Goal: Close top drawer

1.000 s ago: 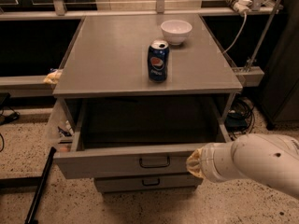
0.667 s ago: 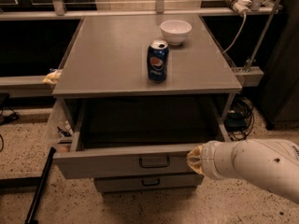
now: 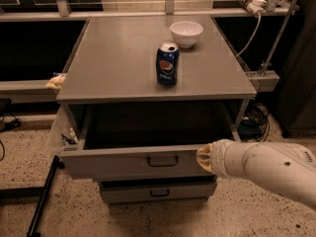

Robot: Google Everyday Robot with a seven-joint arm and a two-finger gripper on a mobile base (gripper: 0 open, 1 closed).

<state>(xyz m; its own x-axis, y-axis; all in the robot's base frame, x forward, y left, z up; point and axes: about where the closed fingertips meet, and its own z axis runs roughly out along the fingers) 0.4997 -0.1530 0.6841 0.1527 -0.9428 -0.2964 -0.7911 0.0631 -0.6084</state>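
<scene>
The top drawer (image 3: 118, 163) of the grey metal cabinet stands pulled out, its dark interior showing under the cabinet top. Its flat front panel carries a small black loop handle (image 3: 163, 160) at the centre. My gripper (image 3: 203, 158), at the end of my white arm that comes in from the lower right, is pressed against the right end of the drawer front, to the right of the handle.
A lower grey drawer (image 3: 158, 192) with a like handle sits shut beneath. On the cabinet top (image 3: 113, 58) stand a blue Pepsi can (image 3: 167, 65) and a white bowl (image 3: 186, 33). A black pole (image 3: 42, 197) leans at the lower left. Cables (image 3: 253, 117) lie on the floor to the right.
The drawer front has moved back toward the cabinet a little, and my gripper has moved with it, staying at the right end of the panel.
</scene>
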